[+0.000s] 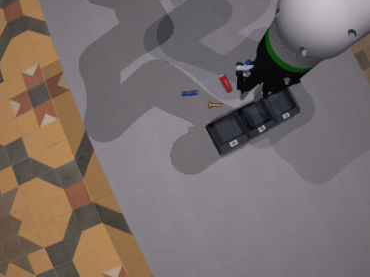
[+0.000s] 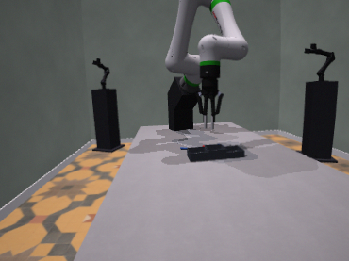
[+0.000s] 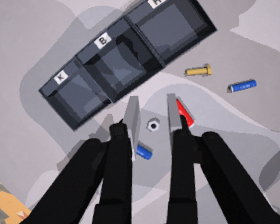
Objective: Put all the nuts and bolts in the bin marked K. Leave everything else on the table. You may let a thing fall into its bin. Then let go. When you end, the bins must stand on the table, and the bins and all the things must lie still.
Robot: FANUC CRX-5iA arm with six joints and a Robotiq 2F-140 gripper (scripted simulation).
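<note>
Three dark bins stand joined in a row, marked K [image 3: 78, 93], B [image 3: 119, 66] and H [image 3: 169, 25]; in the overhead view bin K [image 1: 281, 106] is the right-hand one. My gripper [image 3: 153, 107] hangs above the table beside the bins, its fingers a little apart with nothing between them. It also shows in the front view [image 2: 209, 123]. Below it on the table lie a small grey nut [image 3: 153, 123], a short blue piece [image 3: 144, 152] and a red piece [image 3: 183, 112]. A gold bolt [image 3: 199, 70] and a blue battery [image 3: 241, 86] lie further off.
In the overhead view the red piece [image 1: 226, 83], blue battery [image 1: 190, 93] and gold bolt [image 1: 215, 104] lie left of the arm, the gold bolt close to bin H [image 1: 227, 131]. The arm hides the nut there. Black camera stands flank the table.
</note>
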